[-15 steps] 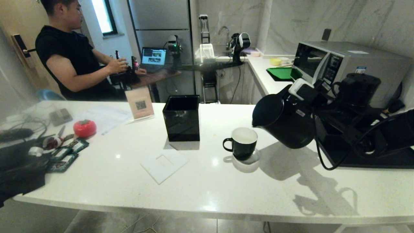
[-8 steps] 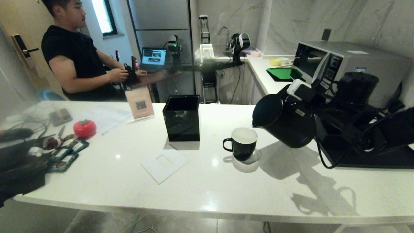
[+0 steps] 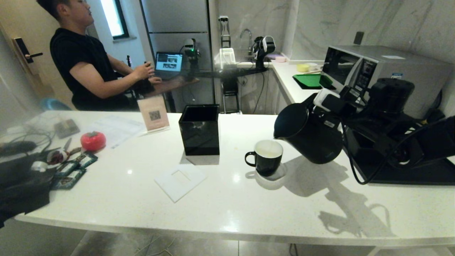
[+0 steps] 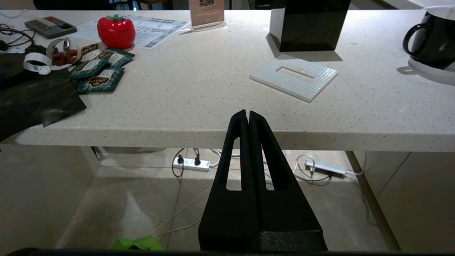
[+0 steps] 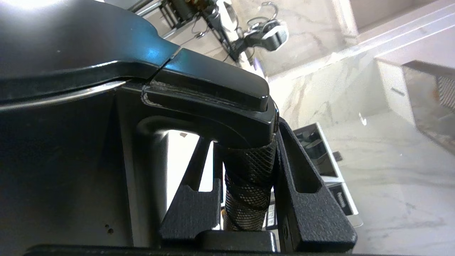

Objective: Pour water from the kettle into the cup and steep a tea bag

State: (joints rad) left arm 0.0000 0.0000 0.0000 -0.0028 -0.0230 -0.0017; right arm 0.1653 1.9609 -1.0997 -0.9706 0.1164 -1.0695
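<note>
The matte black kettle (image 3: 309,135) hangs tilted above the white counter (image 3: 227,213), its spout just over the right rim of the cup (image 3: 267,156). No water stream shows. My right gripper (image 5: 249,142) is shut on the kettle's mesh-wrapped handle (image 5: 249,170), with the kettle body (image 5: 64,149) filling that view. The black cup with its white inside stands on a small coaster, also in the left wrist view as the cup (image 4: 432,42). My left gripper (image 4: 247,113) is shut on nothing and parked below the counter's front edge. The tea bags are in the green foil sachets at the far left of the counter.
A black square box (image 3: 199,129) stands left of the cup, with a white ribbed plate (image 3: 180,182) in front of it. Foil sachets (image 3: 71,172) and a red tomato-shaped object (image 3: 93,140) lie far left. A microwave (image 3: 373,67) and black tray (image 3: 408,176) sit right. A person (image 3: 85,67) sits behind.
The kettle has shifted slightly left with my right gripper, bringing its spout nearer over the cup. The person behind has leaned and moved a hand.
</note>
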